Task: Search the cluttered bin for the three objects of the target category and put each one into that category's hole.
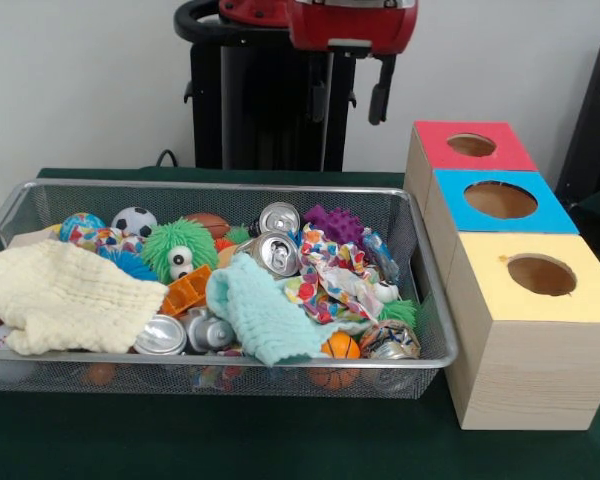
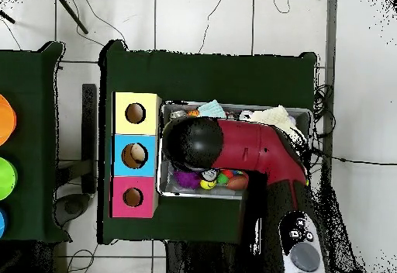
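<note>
The green table (image 1: 280, 440) is filling the lower part of the front view, and the overhead view is showing it as a dark rectangle mid-frame with pale floor around it. The red and black arm (image 2: 256, 150) is stretching from lower right toward centre in the overhead view, covering most of the wire bin (image 1: 420, 300); only the bin's upper strip and lower edge are showing there. In the front view the arm is being cut off by the top edge, but the gripper itself is visible below the red wrist and its jaws are standing open. The front view alone is giving the bin's contents: a cream cloth (image 1: 65, 298) lying at lower left, a mint cloth (image 1: 260, 312) draping at centre, a patterned wrapper (image 1: 335, 275) right of it, a green fuzzy ball with eyes (image 1: 180, 250), a purple spiky toy (image 1: 333, 223), several silver cans (image 1: 276, 252) partly buried, a soccer ball (image 1: 133, 221) and a small basketball (image 1: 340, 348). Items under the cloths are staying hidden. At the right of the front view three boxes are standing in a row, touching: red-topped box (image 1: 470, 150), blue-topped box (image 1: 500, 200), yellow-topped box (image 1: 535, 280), each with a round hole. The overhead view is showing something pale inside the blue hole (image 2: 136, 155). Open table is remaining along the bottom frame edge.
</note>
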You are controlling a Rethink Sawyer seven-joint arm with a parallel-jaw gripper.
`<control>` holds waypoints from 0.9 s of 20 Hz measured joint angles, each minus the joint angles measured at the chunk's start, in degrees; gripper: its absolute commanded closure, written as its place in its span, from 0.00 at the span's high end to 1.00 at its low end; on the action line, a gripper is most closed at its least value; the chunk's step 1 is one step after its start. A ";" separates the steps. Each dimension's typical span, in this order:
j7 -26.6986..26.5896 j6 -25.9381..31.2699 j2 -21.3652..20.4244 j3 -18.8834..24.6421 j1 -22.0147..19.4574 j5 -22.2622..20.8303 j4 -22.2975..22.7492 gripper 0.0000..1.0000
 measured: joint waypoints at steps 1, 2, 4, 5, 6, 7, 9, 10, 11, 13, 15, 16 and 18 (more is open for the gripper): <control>0.00 0.00 -0.19 0.00 -0.28 -0.02 0.38 1.00; 0.00 0.00 -0.37 0.00 -0.56 -0.05 0.75 1.00; 0.00 0.00 -0.62 -0.02 -0.90 -0.22 1.22 1.00; 0.00 0.00 -0.85 -0.01 -1.21 -0.54 1.48 1.00; 0.00 0.00 -0.88 0.00 -1.27 -0.65 1.50 1.00; 0.00 -0.01 -0.89 0.00 -1.33 -0.83 1.50 1.00; 0.00 0.00 -0.89 0.00 -1.38 -1.20 1.51 1.00; 0.00 0.00 -0.89 0.00 -1.37 -1.32 1.50 1.00; 0.00 0.00 -0.90 0.00 -1.37 -1.41 1.50 1.00; 0.00 -0.01 -0.90 0.02 -1.38 -1.72 1.50 1.00; 0.00 -0.02 -0.90 0.05 -1.37 -2.00 1.52 1.00; 0.00 -0.08 -0.90 0.07 -1.38 -2.08 1.53 1.00; 0.00 -0.32 -0.90 0.12 -1.41 -2.31 1.54 1.00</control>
